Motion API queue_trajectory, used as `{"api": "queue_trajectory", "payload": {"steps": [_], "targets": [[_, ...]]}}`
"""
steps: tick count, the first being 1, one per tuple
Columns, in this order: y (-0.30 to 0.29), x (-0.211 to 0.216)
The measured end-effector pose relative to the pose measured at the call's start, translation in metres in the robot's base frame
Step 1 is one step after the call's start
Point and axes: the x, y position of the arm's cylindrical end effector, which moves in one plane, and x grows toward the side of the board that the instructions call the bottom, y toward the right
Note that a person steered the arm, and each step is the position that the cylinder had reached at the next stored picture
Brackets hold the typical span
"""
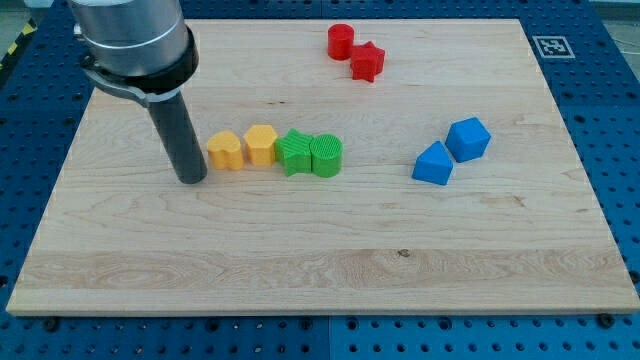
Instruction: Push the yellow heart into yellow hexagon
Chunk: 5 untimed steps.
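The yellow heart [225, 150] lies left of centre on the wooden board. The yellow hexagon [261, 144] sits just to its right, with a very small gap or a light touch between them. My tip [192, 179] stands on the board just left of the yellow heart, close to it; I cannot tell if it touches. The rod rises up to the arm at the view's top left.
A green star [295, 152] and a green cylinder [326, 156] touch each other right of the yellow hexagon. A red cylinder [341, 41] and a red star [367, 62] lie at the top. A blue triangle block [433, 164] and a blue cube [468, 138] lie at the right.
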Motion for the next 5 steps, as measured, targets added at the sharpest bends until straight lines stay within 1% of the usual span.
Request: {"api": "queue_trajectory", "payload": {"steps": [1, 3, 4, 5], "targets": [[0.011, -0.002], [0.011, -0.01], [0.0, -0.011], [-0.033, -0.043]]}}
